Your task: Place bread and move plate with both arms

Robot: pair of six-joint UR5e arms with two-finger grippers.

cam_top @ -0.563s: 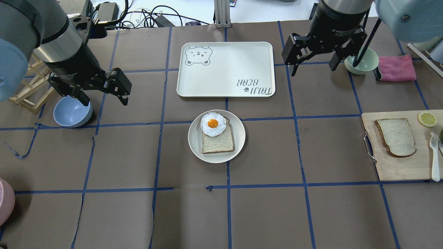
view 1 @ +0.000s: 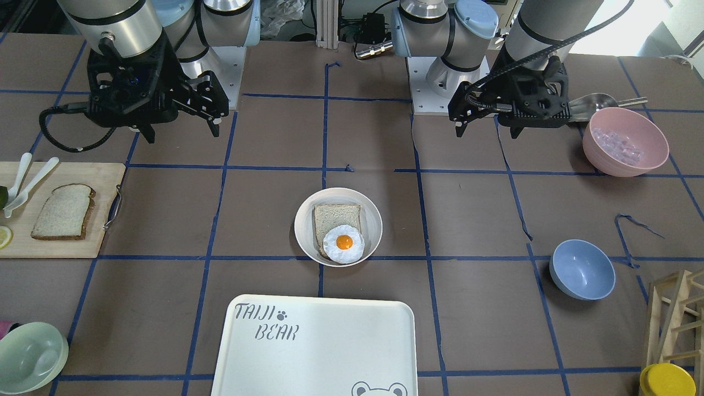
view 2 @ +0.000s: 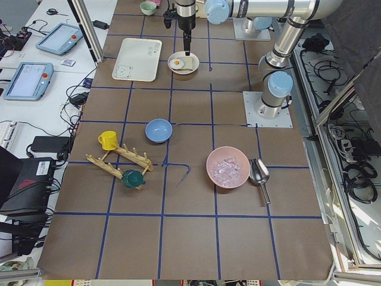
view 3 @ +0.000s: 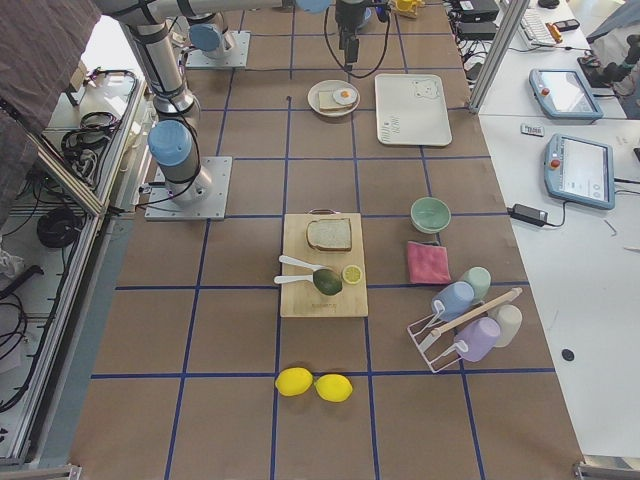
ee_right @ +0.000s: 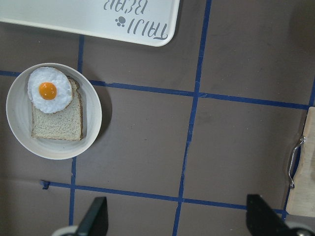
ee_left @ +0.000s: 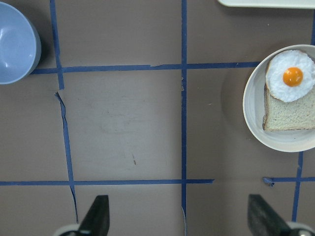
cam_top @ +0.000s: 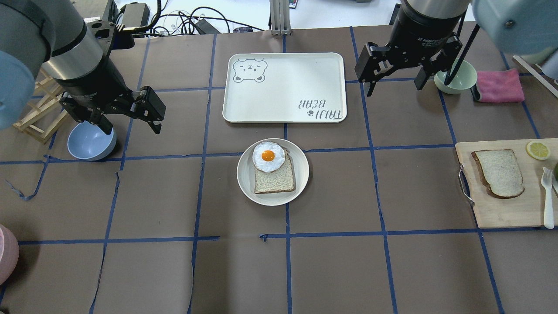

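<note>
Brown-papered table (cam_top: 340, 261) unchanged: left pincer (cam_top: 131, 127) and right pincer (cam_top: 395, 87) still hang wide open, empty.

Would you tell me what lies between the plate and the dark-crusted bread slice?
In the overhead view, only taped brown table cover, then the metal handle of the cutting board, separates the plate from the bread.
</note>
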